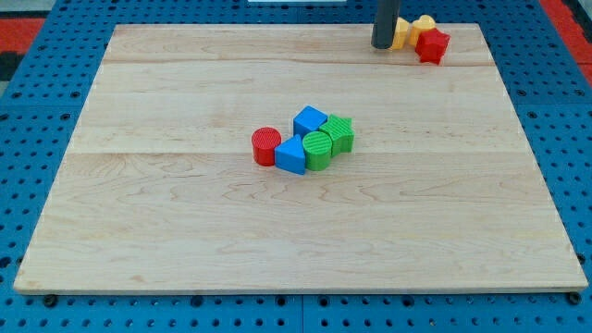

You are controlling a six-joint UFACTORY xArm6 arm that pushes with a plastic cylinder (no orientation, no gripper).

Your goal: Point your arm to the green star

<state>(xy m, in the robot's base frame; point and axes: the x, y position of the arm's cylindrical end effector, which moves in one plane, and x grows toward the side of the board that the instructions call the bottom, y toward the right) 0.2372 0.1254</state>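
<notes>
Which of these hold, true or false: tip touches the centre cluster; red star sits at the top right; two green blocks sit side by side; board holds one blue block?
1. My tip touches the centre cluster. False: it is at the view's top right, beside the yellow block.
2. The red star sits at the top right. True.
3. Two green blocks sit side by side. True.
4. The board holds one blue block. False: there are two.
</notes>
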